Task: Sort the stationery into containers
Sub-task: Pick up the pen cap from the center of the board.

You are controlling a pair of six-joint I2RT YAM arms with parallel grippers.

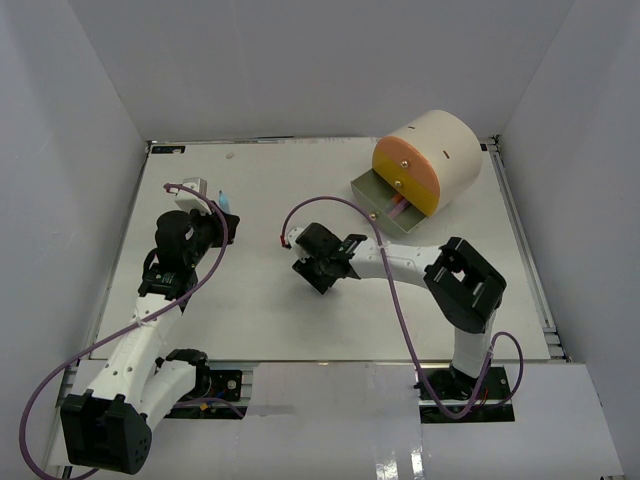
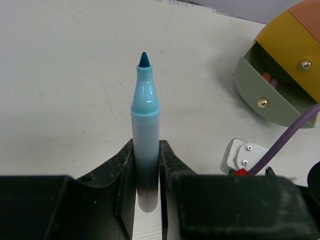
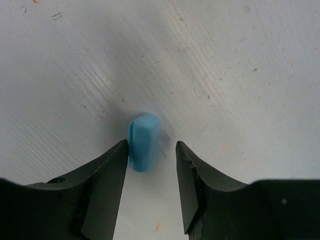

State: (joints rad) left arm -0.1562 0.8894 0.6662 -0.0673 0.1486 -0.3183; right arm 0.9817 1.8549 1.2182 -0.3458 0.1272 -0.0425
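My left gripper (image 2: 146,146) is shut on a light blue marker (image 2: 145,110) whose uncapped teal tip points away from the wrist. In the top view this gripper (image 1: 214,218) hangs over the left of the table. My right gripper (image 3: 152,146) is open low over the table, with a small blue cap (image 3: 144,142) lying between its fingers and touching the left finger (image 3: 112,170). The containers are a cream cylinder (image 1: 455,140) with an orange drawer (image 1: 400,158), a yellow drawer (image 1: 428,195) and a grey-olive drawer (image 1: 384,205) pulled open, with pens inside.
The open grey-olive drawer (image 2: 260,100) sticks out towards the table's middle, right of my left gripper's line. The right arm's purple cable (image 1: 340,205) arcs above the table. White walls close in the table on three sides.
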